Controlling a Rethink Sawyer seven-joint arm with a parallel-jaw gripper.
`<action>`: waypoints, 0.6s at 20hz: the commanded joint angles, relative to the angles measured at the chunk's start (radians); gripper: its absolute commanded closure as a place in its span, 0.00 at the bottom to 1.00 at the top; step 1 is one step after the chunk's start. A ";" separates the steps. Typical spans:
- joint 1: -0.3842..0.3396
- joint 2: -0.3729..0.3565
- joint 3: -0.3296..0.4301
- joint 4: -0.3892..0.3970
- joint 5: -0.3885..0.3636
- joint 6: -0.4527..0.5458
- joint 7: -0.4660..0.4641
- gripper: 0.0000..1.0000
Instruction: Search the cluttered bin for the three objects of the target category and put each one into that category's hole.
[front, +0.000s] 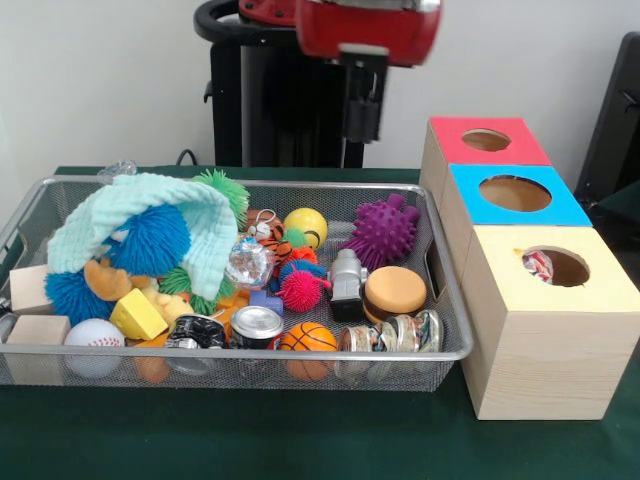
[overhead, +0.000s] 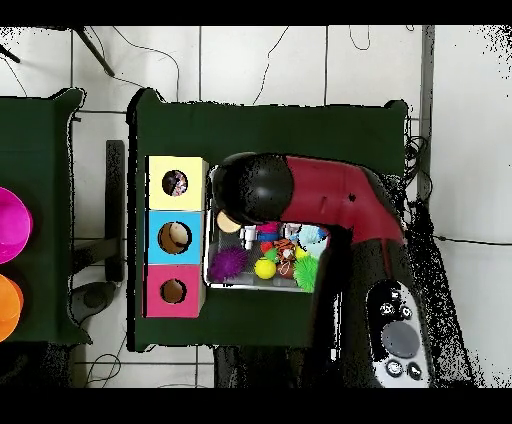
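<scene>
The wire-mesh bin lies on the green table, full of toys; the overhead view shows part of it under the arm. The yellow-topped box stands right of it. One polka-dot cloth sits inside its round hole and also shows there in the overhead view. No other polka-dot cloth shows plainly in the bin. The red arm hangs above the bin's near side, with my gripper dark against the pedestal, high above the toys and holding nothing I can see.
The blue-topped box and the red-topped box stand behind the yellow one. In the bin lie a mint-green cloth, a purple spiky ball, a small basketball, a baseball and wooden blocks.
</scene>
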 joint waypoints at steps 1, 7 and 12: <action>-0.053 0.030 0.114 -0.085 -0.073 0.181 -0.239 1.00; -0.018 0.082 0.095 -0.209 -0.141 0.270 -0.209 0.00; -0.017 0.100 0.118 -0.230 -0.146 0.306 -0.216 0.00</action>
